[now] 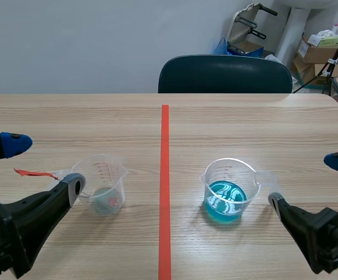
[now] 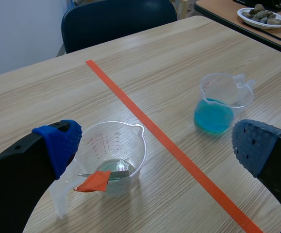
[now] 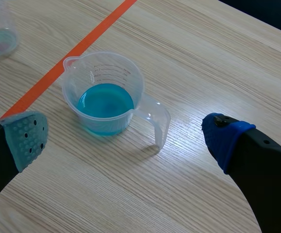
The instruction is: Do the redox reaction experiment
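1. Both arms hover low over the table, with neither cup in hand. The left gripper stands released beside the clear cup, and the right gripper has its fingers spread just beside the cup of blue liquid.
2. The experiment appears to be under way, with the metal already in some pale solution to the left of the orange-red tape line.
3. A thin grey metal strip with an orange-red tag lies in the left-hand cup, its tag end toward the handle.
4. The next move likely brings metal and more solution together. That calls for a firm grip on a cup handle and a level lift over the line, as the blue liquid could slop.
5. The count is two cups, one pool of blue liquid, one of pale liquid, one tagged strip, two open-handed grippers and one dark chair behind the table.
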You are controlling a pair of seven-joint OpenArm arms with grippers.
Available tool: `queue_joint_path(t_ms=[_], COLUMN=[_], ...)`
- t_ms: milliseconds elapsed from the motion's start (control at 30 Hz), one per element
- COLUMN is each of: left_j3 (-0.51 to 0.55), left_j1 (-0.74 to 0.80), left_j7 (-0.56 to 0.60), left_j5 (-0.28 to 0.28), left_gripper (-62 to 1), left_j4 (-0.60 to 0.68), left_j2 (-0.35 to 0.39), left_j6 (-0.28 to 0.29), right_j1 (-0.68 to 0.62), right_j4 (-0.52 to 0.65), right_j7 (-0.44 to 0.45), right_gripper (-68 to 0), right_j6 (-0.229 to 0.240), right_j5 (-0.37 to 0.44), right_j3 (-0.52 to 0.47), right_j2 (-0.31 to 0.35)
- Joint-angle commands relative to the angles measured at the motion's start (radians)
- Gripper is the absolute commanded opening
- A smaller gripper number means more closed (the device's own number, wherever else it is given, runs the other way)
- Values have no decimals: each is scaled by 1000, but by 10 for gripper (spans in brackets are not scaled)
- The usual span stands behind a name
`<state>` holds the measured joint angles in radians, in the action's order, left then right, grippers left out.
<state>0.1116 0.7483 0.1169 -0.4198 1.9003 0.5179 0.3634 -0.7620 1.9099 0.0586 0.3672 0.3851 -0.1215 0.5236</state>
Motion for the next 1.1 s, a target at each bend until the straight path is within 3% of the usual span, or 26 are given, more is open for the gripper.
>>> queue_joint_path(t_ms=[0, 100, 400, 567, 833, 1067], left_j3=[5, 5, 6, 65, 219, 349], left_j1=[2, 2, 5, 80, 289, 369], left_j7=[14, 14, 13, 14, -11, -132], left_j5=[-4, -4, -4, -9, -104, -124], left_gripper=[14, 14, 14, 14, 14, 14], left_j4=[14, 14, 15, 32, 129, 214], left_j2=[-5, -5, -5, -5, -7, -139], left_j6=[-2, -2, -2, -9, -39, -39], right_j1=[14, 17, 54, 97, 203, 335], right_j4=[15, 15, 15, 15, 15, 15], right_j7=[68, 68, 72, 71, 71, 71], right_gripper=[4, 4, 4, 4, 4, 4], right_j6=[3, 24, 23, 23, 27, 27], right_j5=[7, 3, -3, -27, -95, -161], right_j3=[-2, -2, 3, 32, 128, 267], right_j2=[8, 8, 8, 8, 8, 8])
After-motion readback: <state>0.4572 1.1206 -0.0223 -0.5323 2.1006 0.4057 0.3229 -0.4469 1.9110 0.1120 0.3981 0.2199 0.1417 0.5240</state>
